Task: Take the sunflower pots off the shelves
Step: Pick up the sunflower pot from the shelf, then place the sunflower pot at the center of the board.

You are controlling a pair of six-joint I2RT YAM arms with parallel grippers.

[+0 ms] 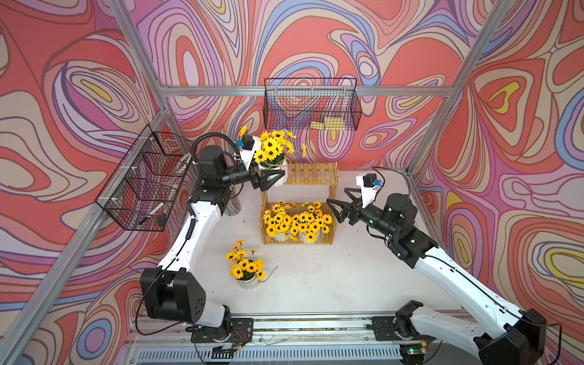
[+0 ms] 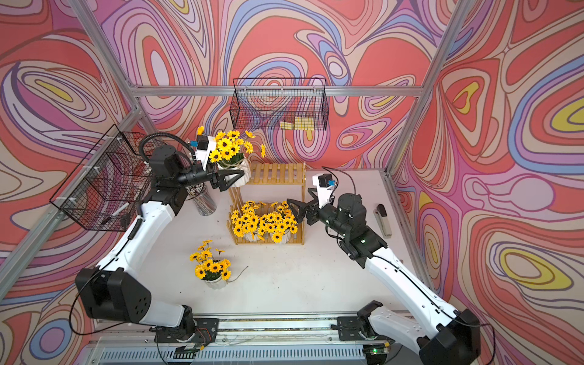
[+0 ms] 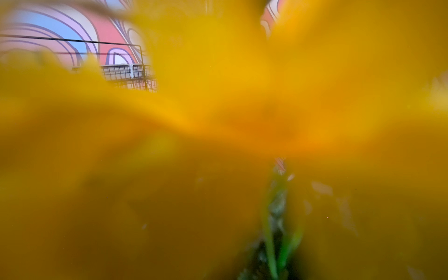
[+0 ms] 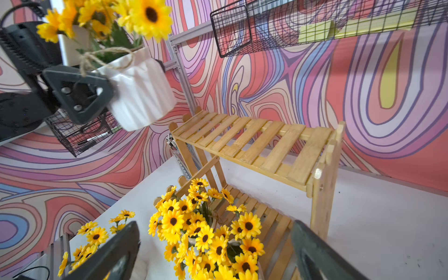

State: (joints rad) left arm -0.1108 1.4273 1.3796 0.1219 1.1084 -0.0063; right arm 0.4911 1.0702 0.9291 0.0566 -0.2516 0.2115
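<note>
My left gripper (image 1: 281,173) is shut on a sunflower pot (image 1: 271,148), holding it tilted just above and off the left end of the shelves (image 1: 313,173); the right wrist view shows that pot (image 4: 140,97) clear of the empty top tier (image 4: 254,143). Two sunflower pots (image 1: 279,221) (image 1: 311,221) stand side by side on the lower tier. Another pot (image 1: 246,268) stands on the table in front. My right gripper (image 1: 337,196) hangs open to the right of the lower tier, nothing between its fingers (image 4: 116,249). Blurred yellow petals fill the left wrist view.
A black wire basket (image 1: 311,104) with yellow pads hangs on the back wall. Another wire basket (image 1: 145,186) hangs on the left wall, close to the left arm. A clear cup of pencils (image 2: 203,199) stands under the left wrist. A stapler (image 2: 383,219) lies at the right.
</note>
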